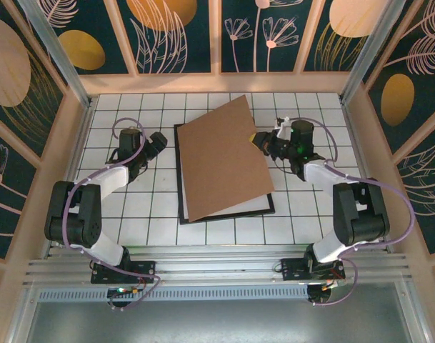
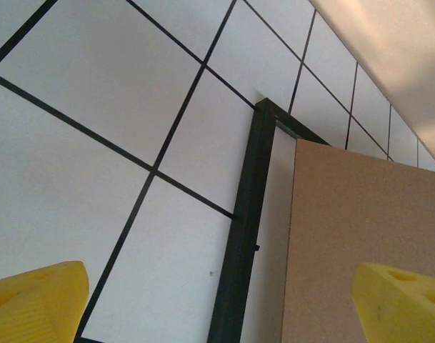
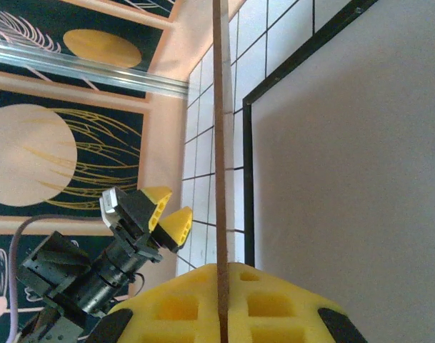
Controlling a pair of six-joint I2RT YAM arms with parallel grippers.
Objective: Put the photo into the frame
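**A:** Where is the photo right now?

**B:** As far as I can judge, it is the brown board held over the frame (image 2: 244,243). The brown side looks like its blank back, picture side down. I can't see the printed side, so that is only my reading.

**A:** And what is that gripper doing?

**B:** It is pinched tight on the right edge of the brown board (image 1: 224,157). The board hangs over the frame between the two grippers, tilted up on the gripped side. It is also turned askew, so one corner pokes out past the frame's far rail. I can't tell whether its opposite edge touches the frame.

**A:** What about the left gripper (image 1: 158,143)?

**B:** Its fingers are spread wide with nothing in them. It sits low over the surface (image 1: 149,211), with the frame's left rail just to its right.

**A:** So how should this step go?

**B:** I take the step to be laying the board into the frame. I would square the board with the frame first, while it is raised. Turning it once it rests in the frame could scuff the print.

Then I would lower it slowly and set the edge away from the right gripper inside the rail first. The gripped edge can hinge down after that. The open left gripper is well placed to steady the rail or guide that free edge. The main risk is a corner catching on the rail.
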